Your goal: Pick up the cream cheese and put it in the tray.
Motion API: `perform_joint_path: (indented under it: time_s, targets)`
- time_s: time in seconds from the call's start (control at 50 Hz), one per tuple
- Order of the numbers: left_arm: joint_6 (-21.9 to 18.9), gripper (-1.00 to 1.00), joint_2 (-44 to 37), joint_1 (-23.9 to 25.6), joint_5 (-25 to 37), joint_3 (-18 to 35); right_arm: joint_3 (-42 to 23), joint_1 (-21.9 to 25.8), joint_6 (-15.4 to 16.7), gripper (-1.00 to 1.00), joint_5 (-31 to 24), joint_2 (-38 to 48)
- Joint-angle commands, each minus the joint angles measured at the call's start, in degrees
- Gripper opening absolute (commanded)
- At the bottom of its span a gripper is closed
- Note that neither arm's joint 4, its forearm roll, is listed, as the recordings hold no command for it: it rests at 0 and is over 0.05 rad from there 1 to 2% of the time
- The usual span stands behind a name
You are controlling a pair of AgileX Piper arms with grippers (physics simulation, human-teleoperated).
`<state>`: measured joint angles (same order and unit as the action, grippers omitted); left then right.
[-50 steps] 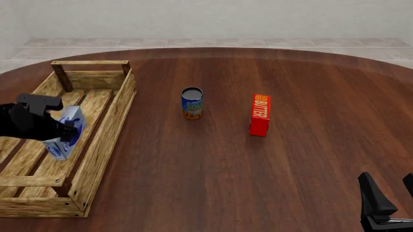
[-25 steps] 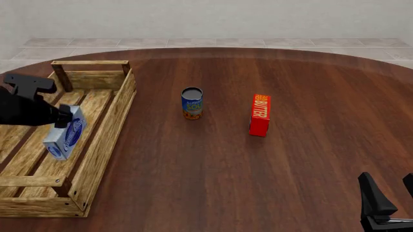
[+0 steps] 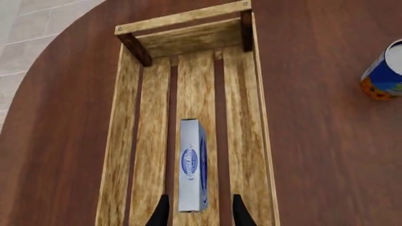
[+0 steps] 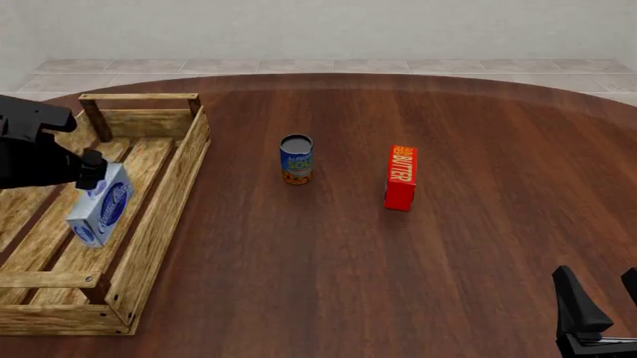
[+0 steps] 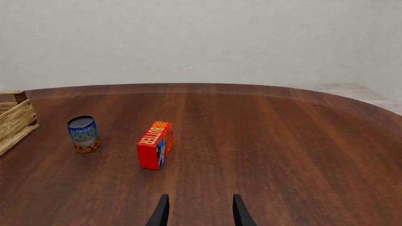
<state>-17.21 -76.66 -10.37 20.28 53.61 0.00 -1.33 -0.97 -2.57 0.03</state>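
Observation:
The cream cheese [image 4: 100, 206], a white-and-light-blue box with a dark blue oval logo, rests on edge, leaning, on the slats inside the tray [image 4: 164, 201]. My left gripper [image 4: 92, 173] hovers just above the box's far end. In the left wrist view the cream cheese [image 3: 192, 165] lies along a middle slat of the tray [image 3: 188, 20]. There my left gripper [image 3: 198, 217] is open, its fingertips wider apart than the box and clear of it. My right gripper [image 4: 597, 282] stands open over bare table near the front right edge, holding nothing.
A blue soup can [image 4: 295, 159] stands mid-table, and a red-orange butter box [image 4: 401, 177] stands upright to its right. The right wrist view shows the can [image 5: 83, 134], the butter box [image 5: 155, 145] and a corner of the tray [image 5: 16, 120].
My left gripper has let go of the cream cheese and drawn up and back toward the left. The box has settled on the tray slats. The right arm has not moved.

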Motion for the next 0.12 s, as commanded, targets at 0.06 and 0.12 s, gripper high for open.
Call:
perform_joint_path:
  time_s: [0.06,0.12]
  targets:
    - [1.5,1.0,5.1,1.0,-2.2,-3.6,0.0,-0.1,-0.1,1.0,0.0,0.0]
    - [4.7,1.0,8.8,1.9,-2.0,-4.5,0.0,-0.1,-0.1,1.0,0.1,0.0]
